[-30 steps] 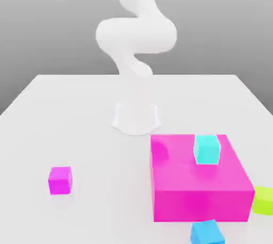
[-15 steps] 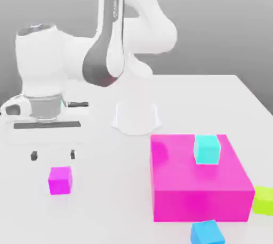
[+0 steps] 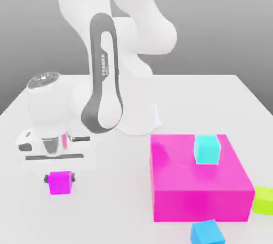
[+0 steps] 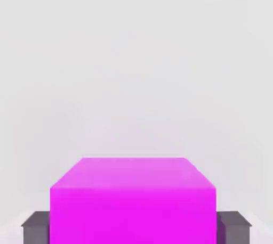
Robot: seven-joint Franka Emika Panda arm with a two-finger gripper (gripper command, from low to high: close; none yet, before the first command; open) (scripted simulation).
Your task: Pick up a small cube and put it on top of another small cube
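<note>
The small magenta cube [image 3: 60,183] rests on the white table at the exterior view's left. My gripper [image 3: 60,178] has come straight down over it, with one dark fingertip pressed against each side. In the hand view the same cube [image 4: 133,200] sits between the two grey fingers [image 4: 36,227], which touch its faces. The gripper is shut on this cube, and the cube still looks to be on the table. A small cyan cube [image 3: 206,148] stands on top of the large magenta block [image 3: 197,189].
A blue cube [image 3: 207,233] lies at the front edge below the large block. A lime-green cube [image 3: 264,200] sits at the exterior view's right edge. The arm's white base [image 3: 136,118] stands mid-table behind the block.
The hand dropped from high above down onto the small magenta cube. Its fingers, wide apart half a second ago, have closed against the cube's sides.
</note>
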